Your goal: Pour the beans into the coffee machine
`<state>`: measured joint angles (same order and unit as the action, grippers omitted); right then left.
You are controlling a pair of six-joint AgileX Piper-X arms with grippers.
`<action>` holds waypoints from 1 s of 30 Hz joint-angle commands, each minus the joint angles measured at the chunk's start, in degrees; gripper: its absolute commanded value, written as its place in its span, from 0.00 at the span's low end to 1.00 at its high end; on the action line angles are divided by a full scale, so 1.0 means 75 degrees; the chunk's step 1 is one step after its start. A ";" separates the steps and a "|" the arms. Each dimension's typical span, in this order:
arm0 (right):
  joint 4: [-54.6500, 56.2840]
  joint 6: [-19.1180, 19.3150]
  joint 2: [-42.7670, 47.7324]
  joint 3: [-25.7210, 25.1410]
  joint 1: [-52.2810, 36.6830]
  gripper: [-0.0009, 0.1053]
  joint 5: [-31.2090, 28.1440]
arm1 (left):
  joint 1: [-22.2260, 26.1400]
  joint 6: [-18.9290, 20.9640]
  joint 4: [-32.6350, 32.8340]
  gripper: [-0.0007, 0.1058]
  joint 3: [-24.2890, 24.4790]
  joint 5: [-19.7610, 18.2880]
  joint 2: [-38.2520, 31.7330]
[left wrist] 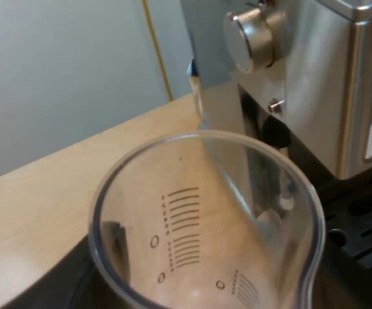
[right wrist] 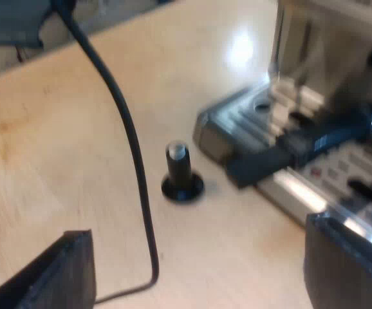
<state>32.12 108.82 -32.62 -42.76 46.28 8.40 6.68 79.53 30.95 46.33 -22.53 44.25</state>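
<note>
Left wrist view: the left gripper pinches a measuring glass beside the front of the espresso machine — no beans show in it, so the pour seems done, only setting down left — while the right gripper hangs spread and empty near that machine.

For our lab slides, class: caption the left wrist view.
Clear measuring glass with graduations, no beans visible inside, by the steel espresso machine and its round knob.

Tamper upright on the wooden table, near the espresso machine.
</note>
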 commanded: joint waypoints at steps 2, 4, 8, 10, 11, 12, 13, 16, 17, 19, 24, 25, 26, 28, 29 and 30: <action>-0.0677 0.0085 0.0068 0.0369 0.0013 0.65 0.0041 | -0.0005 0.0231 -0.0643 0.04 -0.0421 -0.0359 -0.0064; -0.1062 0.0085 0.0068 0.0540 0.0013 0.65 0.0041 | -0.0005 0.0231 -0.0885 0.04 -0.0660 -0.0396 -0.0064; -0.1807 0.0085 0.0035 0.0966 0.0013 0.65 0.0041 | -0.0005 0.0634 -0.1741 0.04 -0.1367 -0.0399 -0.0064; -0.1981 0.0085 0.0035 0.1130 0.0013 0.65 0.0041 | -0.0005 0.0948 -0.2303 0.04 -0.1672 -0.0399 -0.0064; -0.2076 0.0085 0.0035 0.1230 0.0013 0.65 0.0041 | -0.0005 0.1127 -0.2658 0.04 -0.1907 -0.0399 -0.0064; -0.2152 0.0085 0.0035 0.1308 0.0013 0.65 0.0041 | -0.0005 0.1320 -0.3088 0.04 -0.2138 -0.0414 -0.0064; -0.2229 0.0085 0.0035 0.1359 0.0013 0.65 0.0041 | -0.0005 0.1398 -0.3300 0.04 -0.2247 -0.0407 -0.0064; -0.2443 0.0061 0.0035 0.1566 0.0013 0.65 0.0041 | -0.0005 0.1557 -0.4321 0.04 -0.2740 -0.0407 -0.0064; -0.2547 0.0061 0.0035 0.1637 0.0013 0.65 0.0041 | -0.0005 0.1565 -0.4735 0.04 -0.2927 -0.0407 -0.0045; -0.2660 0.0061 0.0035 0.1693 0.0013 0.65 0.0041 | -0.0005 0.1562 -0.5276 0.04 -0.3141 -0.0388 -0.0012; -0.2659 0.0061 0.0035 0.1698 0.0013 0.65 -0.0119 | -0.0005 0.1562 -0.5835 0.04 -0.3421 -0.0389 0.0369; -0.2659 0.0061 0.0035 0.1698 0.0013 0.65 -0.0117 | -0.0005 0.1562 -0.5878 0.04 -0.3417 -0.0389 0.0507; -0.2659 0.0061 0.0035 0.1698 0.0013 0.65 -0.0117 | -0.0005 0.1562 -0.6032 0.04 -0.3417 -0.0389 0.0697; -0.2659 0.0061 0.0035 0.1698 0.0013 0.65 -0.0117 | -0.0005 0.1562 -0.6267 0.05 -0.3417 -0.0389 0.0934; -0.2659 0.0061 0.0035 0.1698 0.0013 0.65 -0.0117 | -0.0005 0.1562 -0.6531 0.07 -0.3417 -0.0389 0.1222; -0.2659 0.0061 0.0035 0.1698 0.0013 0.65 -0.0117 | -0.0005 0.1562 -0.6710 0.09 -0.3417 -0.0389 0.1404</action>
<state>12.98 108.82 -32.62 -29.95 46.28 7.44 6.68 90.50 -16.33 20.57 -25.18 53.45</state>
